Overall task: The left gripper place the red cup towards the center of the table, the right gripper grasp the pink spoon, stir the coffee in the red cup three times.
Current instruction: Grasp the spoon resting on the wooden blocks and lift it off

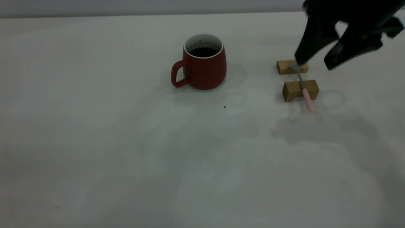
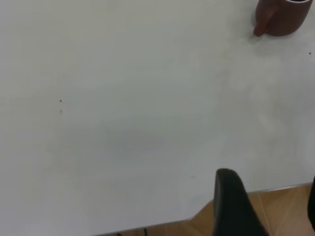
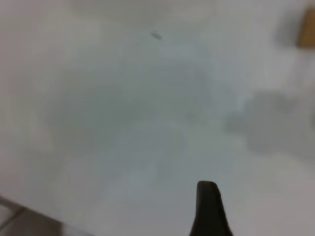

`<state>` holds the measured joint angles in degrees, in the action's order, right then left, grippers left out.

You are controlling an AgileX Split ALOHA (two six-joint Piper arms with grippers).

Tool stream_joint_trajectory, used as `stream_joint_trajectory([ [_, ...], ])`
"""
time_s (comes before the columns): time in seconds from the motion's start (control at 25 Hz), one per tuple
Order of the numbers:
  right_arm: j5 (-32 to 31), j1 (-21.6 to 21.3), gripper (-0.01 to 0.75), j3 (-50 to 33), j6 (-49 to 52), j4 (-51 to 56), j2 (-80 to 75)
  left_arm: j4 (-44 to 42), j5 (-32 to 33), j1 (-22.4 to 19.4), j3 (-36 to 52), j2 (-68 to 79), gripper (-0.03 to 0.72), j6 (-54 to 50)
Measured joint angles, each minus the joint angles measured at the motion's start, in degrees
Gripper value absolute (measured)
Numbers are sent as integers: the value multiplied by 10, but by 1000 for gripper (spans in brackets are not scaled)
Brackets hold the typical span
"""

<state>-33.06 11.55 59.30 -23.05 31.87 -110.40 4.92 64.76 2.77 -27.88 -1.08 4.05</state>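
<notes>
Hovering with fingers spread wide over the pink spoon (image 1: 304,89), the right gripper (image 1: 316,65); spoon lying bridged across two wooden blocks (image 1: 300,90), red cup (image 1: 204,63) standing mid-table. Worth lowering between the blocks, pinching the neck squarely.

1. Work surface: a pale grey-white table (image 1: 126,152) fills nearly the whole exterior view; matte, with a few tiny dark specks.
2. Behind the table's far edge, a narrow strip of plain grey wall (image 1: 142,6) runs along the top of that view.
3. Past the table's near edge, the left wrist view shows light brown, wood-toned floor (image 2: 275,206).
4. Light is soft and diffuse; broad, faint shadows lie on the right side of the tabletop.
</notes>
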Motion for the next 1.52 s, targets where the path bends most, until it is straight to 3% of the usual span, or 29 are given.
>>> stream_joint_trajectory([
  [0.16, -24, 5, 580, 61, 120, -87, -57, 0, 0, 0, 0, 0, 443, 0],
  [0.36, -30, 5, 580, 111, 168, -133, -121, 0, 0, 0, 0, 0, 443, 0],
  [0.8, -28, 5, 580, 174, 174, -137, -203, 0, 0, 0, 0, 0, 443, 0],
  [1.36, 12, 5, 580, 180, 150, -124, -266, 0, 0, 0, 0, 0, 443, 0],
  [1.52, 6, 5, 503, 181, 149, -125, -266, 0, 0, 0, 0, 0, 443, 0],
])
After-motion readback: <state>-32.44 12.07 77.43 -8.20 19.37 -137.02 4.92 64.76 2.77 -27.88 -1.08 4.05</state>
